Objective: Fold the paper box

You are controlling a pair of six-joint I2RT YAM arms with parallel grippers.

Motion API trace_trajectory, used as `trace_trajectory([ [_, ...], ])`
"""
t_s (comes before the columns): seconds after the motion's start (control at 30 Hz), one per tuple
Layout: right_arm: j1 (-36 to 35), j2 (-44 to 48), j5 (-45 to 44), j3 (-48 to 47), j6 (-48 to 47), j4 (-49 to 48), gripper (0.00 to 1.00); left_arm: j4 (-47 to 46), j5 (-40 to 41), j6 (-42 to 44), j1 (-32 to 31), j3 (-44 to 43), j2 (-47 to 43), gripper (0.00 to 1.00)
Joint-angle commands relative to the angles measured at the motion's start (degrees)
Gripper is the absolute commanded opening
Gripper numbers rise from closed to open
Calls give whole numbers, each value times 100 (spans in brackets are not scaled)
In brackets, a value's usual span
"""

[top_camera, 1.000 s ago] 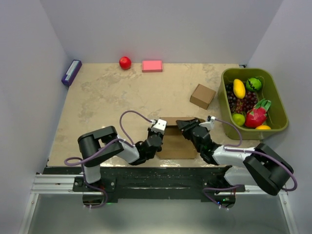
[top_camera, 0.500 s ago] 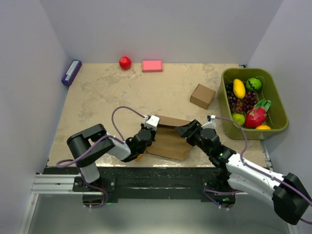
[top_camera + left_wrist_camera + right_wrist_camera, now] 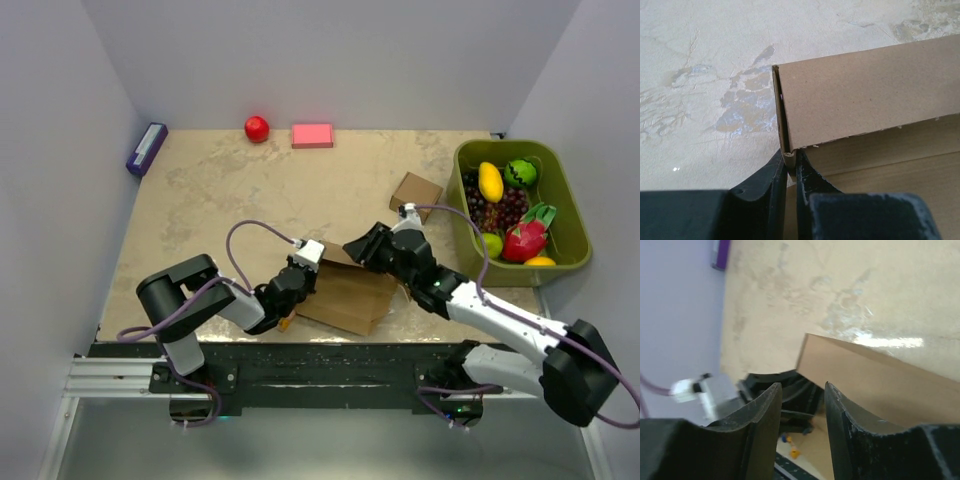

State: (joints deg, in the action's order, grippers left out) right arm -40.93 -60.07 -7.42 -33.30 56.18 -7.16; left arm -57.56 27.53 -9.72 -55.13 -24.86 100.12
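Observation:
The paper box (image 3: 348,298) is a low brown cardboard piece lying tilted near the table's front edge, between the two arms. My left gripper (image 3: 302,290) is shut on the box's left end. In the left wrist view its jaws (image 3: 789,161) pinch the lower corner of a thin upright cardboard wall (image 3: 865,90). My right gripper (image 3: 352,246) hovers over the box's far edge, open, with nothing between its fingers. In the right wrist view the box (image 3: 870,380) lies just beyond the right gripper (image 3: 802,389), with the left gripper (image 3: 772,382) blurred behind.
A smaller cube-like cardboard box (image 3: 416,196) sits behind the right arm. A green bin (image 3: 505,148) of fruit stands at the right edge. A red ball (image 3: 257,128), a pink block (image 3: 312,135) and a purple object (image 3: 146,149) lie along the back.
My right arm has left the box's right end and swung up and left to its far edge, jaws open. The box has turned and shifted left, with the left gripper still holding it.

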Motion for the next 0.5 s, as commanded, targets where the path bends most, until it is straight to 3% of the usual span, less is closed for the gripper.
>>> trace_trajectory([
  [0.0, -21, -557, 66, -81, -319, -390, 40, 25, -2, -101, 20, 87, -106, 0],
  [0.47, -29, -786, -629, 693, -99, -550, 39, 368, 324, -461, 29, -80, -71, 0],
])
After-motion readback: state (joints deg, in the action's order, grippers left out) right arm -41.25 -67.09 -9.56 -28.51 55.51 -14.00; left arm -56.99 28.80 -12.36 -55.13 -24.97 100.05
